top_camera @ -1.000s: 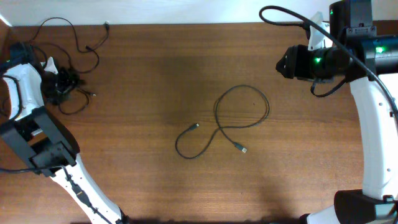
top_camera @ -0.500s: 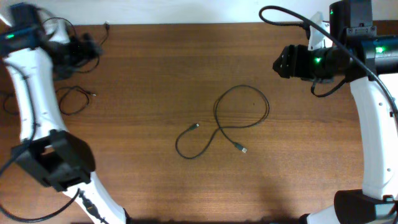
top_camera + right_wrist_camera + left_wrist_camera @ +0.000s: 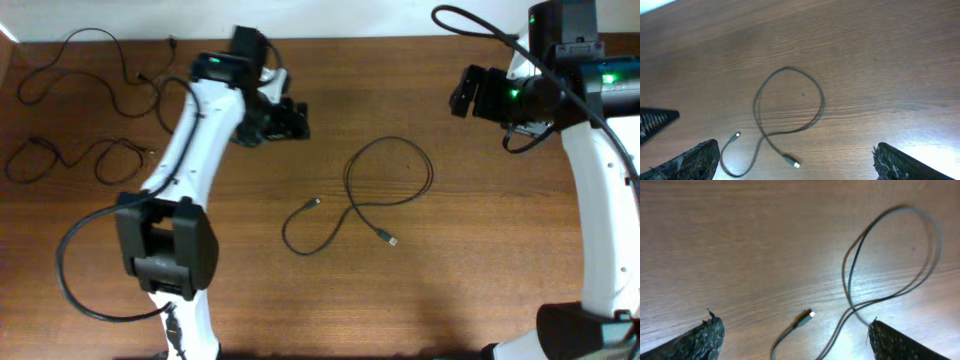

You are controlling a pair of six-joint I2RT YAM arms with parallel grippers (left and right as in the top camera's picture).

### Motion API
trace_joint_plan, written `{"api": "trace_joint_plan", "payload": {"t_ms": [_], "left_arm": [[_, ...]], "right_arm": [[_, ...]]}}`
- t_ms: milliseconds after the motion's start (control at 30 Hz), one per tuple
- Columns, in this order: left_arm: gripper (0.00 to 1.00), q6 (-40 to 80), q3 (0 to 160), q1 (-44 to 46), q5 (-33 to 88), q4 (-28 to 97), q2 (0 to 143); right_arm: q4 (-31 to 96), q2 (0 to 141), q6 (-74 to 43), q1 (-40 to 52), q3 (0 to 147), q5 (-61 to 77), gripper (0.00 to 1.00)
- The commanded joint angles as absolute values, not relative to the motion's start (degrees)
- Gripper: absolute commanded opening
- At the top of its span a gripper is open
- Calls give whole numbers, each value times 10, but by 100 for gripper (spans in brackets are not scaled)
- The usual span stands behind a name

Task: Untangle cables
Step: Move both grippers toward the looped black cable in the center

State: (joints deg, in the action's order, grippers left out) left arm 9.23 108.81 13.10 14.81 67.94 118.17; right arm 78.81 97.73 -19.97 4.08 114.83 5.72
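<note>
One thin black cable (image 3: 389, 141) lies in a loose loop at the table's middle, its silvery plug ends (image 3: 316, 203) apart on the wood. Two more cables sit at the far left, one (image 3: 118, 50) near the back edge and one (image 3: 100, 150) below it. My left gripper (image 3: 298, 120) hovers open just left of the middle loop. In the left wrist view, the loop (image 3: 930, 245) and a plug (image 3: 810, 313) show beyond its wide fingers (image 3: 702, 340), which hold nothing. My right gripper (image 3: 458, 95) hangs open at the back right, looking down on the same loop (image 3: 790, 70).
The left arm (image 3: 190, 140) stretches from its base (image 3: 165, 250) across the left half of the table. The right arm's white column (image 3: 600, 220) stands along the right edge. The left gripper's tip (image 3: 655, 120) shows at the right wrist view's left border.
My left arm has swung from the cables at the far left to the table's middle. Those cables now lie spread out and free. My right gripper's jaws have opened wider.
</note>
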Motion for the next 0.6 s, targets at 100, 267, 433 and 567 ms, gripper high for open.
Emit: {"api": "trace_joint_plan", "payload": {"t_ms": [100, 267, 433, 567], "left_arm": [[99, 94, 1060, 181, 76, 673, 1182], [99, 94, 1060, 181, 76, 668, 1182], [99, 104, 1060, 173, 76, 658, 1182], [99, 146, 1060, 138, 76, 656, 1182]], "right_arm": [[791, 1046, -217, 7, 1145, 28, 99], [798, 1097, -212, -16, 1145, 28, 99], [811, 1154, -142, -7, 1145, 92, 99], [813, 1193, -137, 7, 1145, 99, 100]]}}
